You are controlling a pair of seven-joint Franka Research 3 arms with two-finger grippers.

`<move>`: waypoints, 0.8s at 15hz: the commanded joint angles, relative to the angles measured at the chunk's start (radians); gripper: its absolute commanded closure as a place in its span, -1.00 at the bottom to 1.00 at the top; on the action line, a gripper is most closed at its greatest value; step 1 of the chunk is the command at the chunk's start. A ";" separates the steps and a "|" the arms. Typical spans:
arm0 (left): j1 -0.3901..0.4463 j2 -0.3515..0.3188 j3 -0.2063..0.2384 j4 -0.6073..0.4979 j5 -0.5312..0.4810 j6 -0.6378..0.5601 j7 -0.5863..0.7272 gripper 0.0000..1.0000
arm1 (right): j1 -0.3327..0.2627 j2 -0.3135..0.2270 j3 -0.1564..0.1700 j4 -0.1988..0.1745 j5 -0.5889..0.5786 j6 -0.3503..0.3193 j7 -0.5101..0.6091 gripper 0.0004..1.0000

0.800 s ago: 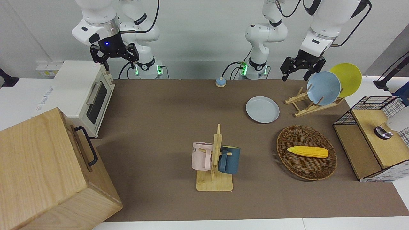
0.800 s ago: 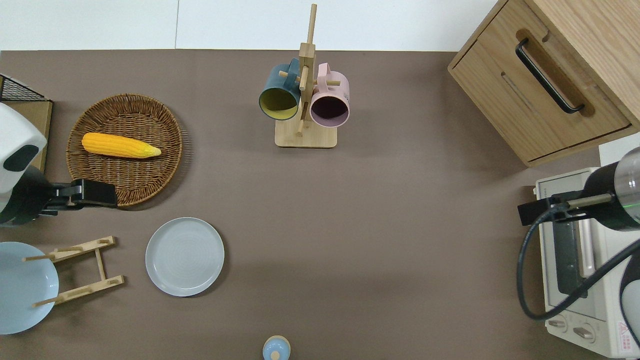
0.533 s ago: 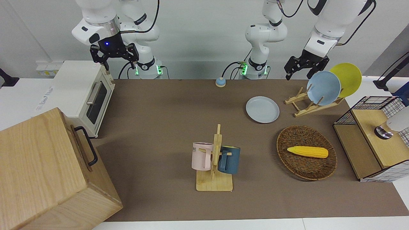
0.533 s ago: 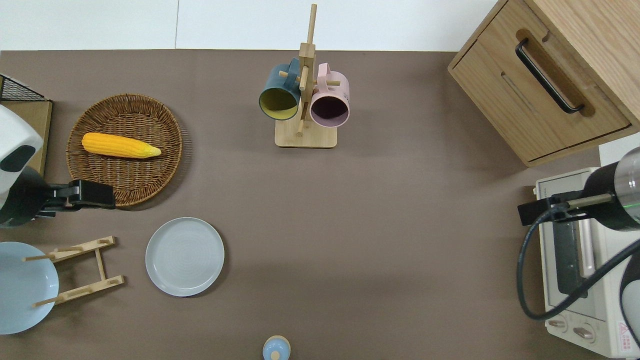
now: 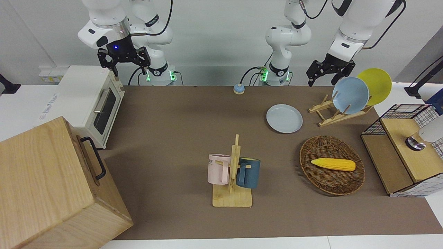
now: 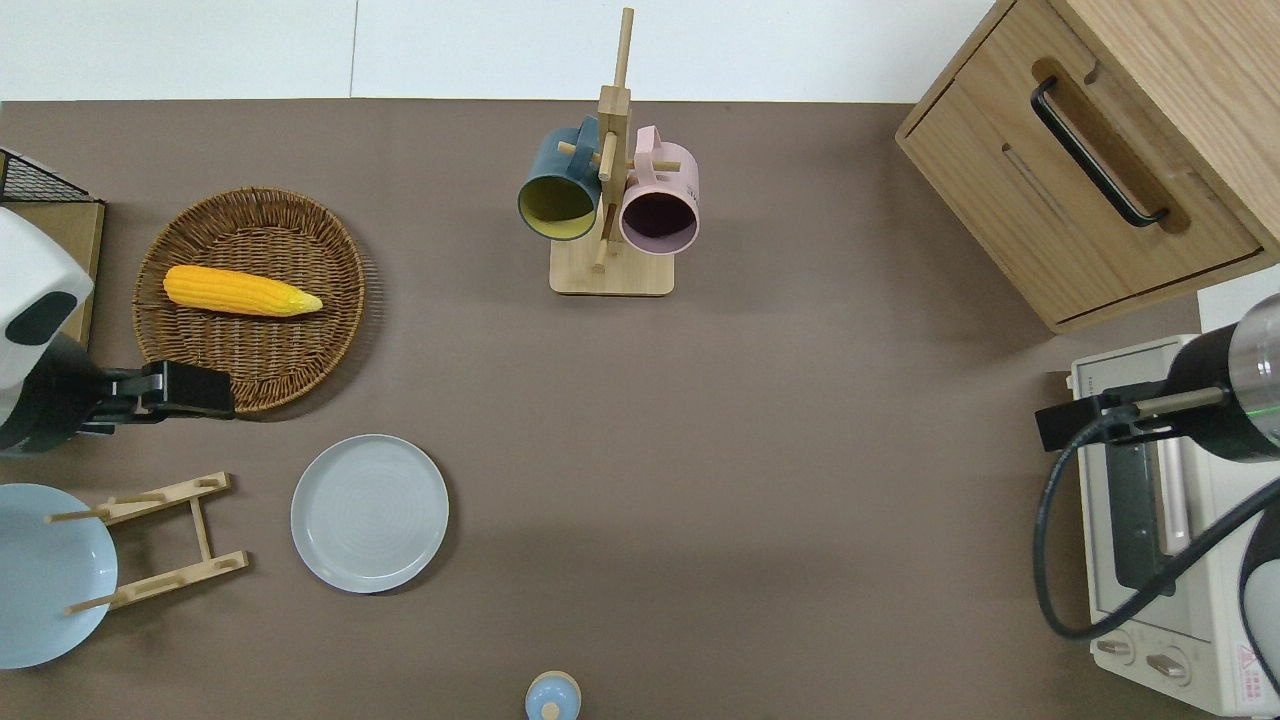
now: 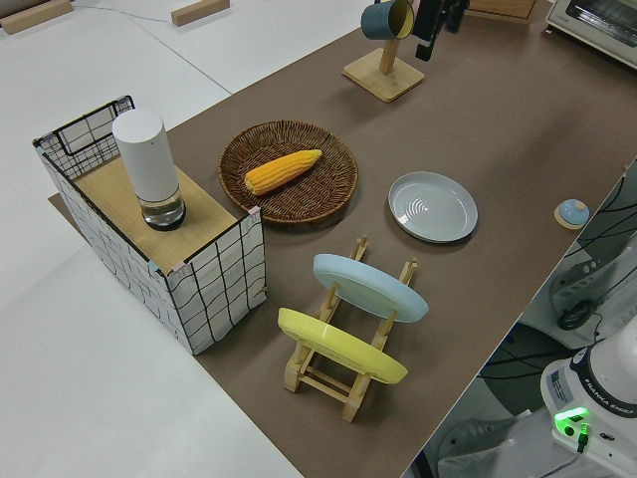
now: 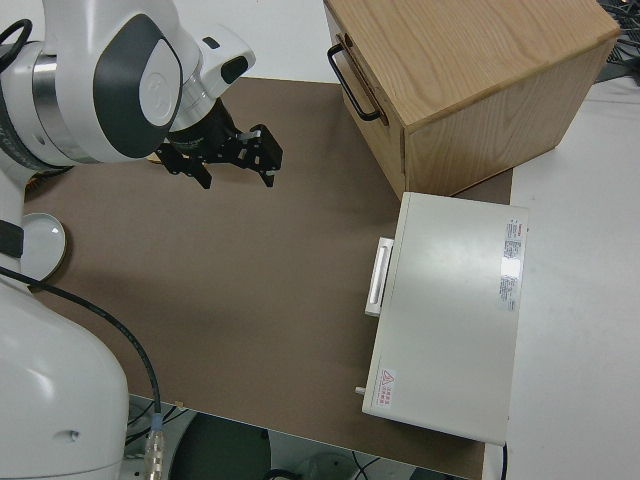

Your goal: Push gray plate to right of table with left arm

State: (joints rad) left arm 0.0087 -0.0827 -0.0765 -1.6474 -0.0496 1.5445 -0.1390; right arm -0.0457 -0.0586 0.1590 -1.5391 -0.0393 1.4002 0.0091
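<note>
While it lies flat on the brown counter [image 6: 700, 450], the gray plate [image 6: 369, 513] sits toward the left arm's end, with nothing touching it. Just beside it, closer to that end, stands one wooden rack [image 6: 165, 540] holding two more plates on edge: a bluer plate [image 5: 350, 95] and a yellow plate [image 5: 376, 85], so three plates in all. Farther from the robots than the gray plate is one wicker basket [image 6: 320, 330] with a single ear of corn [image 6: 240, 290] lying in it. One wire-sided crate [image 7: 214, 289] with a white cylinder [image 7: 147, 167] on its wooden shelf stands at the very end of the counter.

Up in the air, the left tool [image 6: 185, 390] hangs over the near rim of the basket, its fingers spread apart and holding nothing, well clear of the gray plate. Near the middle of the counter, one wooden mug tree [image 6: 610, 270] carries two mugs, a dark blue mug [image 6: 555, 190] and a pink mug [image 6: 660, 205]. One small blue knob [image 6: 552, 697] sits at the counter's near edge. At the right arm's end are one wooden cabinet [image 6: 1090, 160] and one white toaster oven [image 6: 1160, 520]. Parked, the right tool [image 5: 124, 61] also has its fingers apart and empty.
</note>
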 commanded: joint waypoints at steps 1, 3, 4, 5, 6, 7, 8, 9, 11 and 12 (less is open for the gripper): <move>-0.001 -0.037 -0.003 -0.087 0.020 0.020 -0.007 -0.99 | -0.008 -0.010 0.005 -0.004 -0.001 -0.012 -0.008 -0.99; -0.003 -0.038 -0.003 -0.111 0.019 0.048 -0.008 -0.99 | -0.008 -0.010 0.005 -0.004 -0.001 -0.012 -0.008 -0.99; 0.000 -0.031 -0.002 -0.129 0.017 0.058 -0.008 -0.99 | -0.008 -0.010 0.005 -0.004 0.001 -0.012 -0.008 -0.99; 0.003 -0.031 -0.002 -0.167 0.017 0.080 -0.007 -0.99 | -0.008 -0.010 0.005 -0.004 -0.001 -0.012 -0.008 -0.99; 0.011 -0.041 0.003 -0.220 0.017 0.109 0.001 -0.99 | -0.008 -0.010 0.005 -0.004 0.001 -0.012 -0.008 -0.99; 0.025 -0.046 0.018 -0.268 0.019 0.149 0.009 -0.99 | -0.008 -0.010 0.005 -0.004 0.001 -0.012 -0.008 -0.99; 0.033 -0.051 0.027 -0.310 0.017 0.184 0.015 -0.99 | -0.008 -0.010 0.005 -0.004 -0.001 -0.012 -0.008 -0.99; 0.043 -0.052 0.033 -0.349 0.017 0.215 0.041 -0.99 | -0.008 -0.010 0.005 -0.004 0.001 -0.012 -0.008 -0.99; 0.053 -0.060 0.062 -0.428 0.014 0.281 0.088 -0.99 | -0.008 -0.010 0.005 -0.004 -0.001 -0.012 -0.008 -0.99; 0.051 -0.061 0.070 -0.454 0.013 0.305 0.096 -0.99 | -0.008 -0.010 0.005 -0.004 -0.001 -0.012 -0.008 -0.99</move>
State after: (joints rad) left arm 0.0521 -0.0922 -0.0313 -1.9755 -0.0482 1.7598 -0.0890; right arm -0.0457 -0.0586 0.1590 -1.5391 -0.0393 1.4002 0.0091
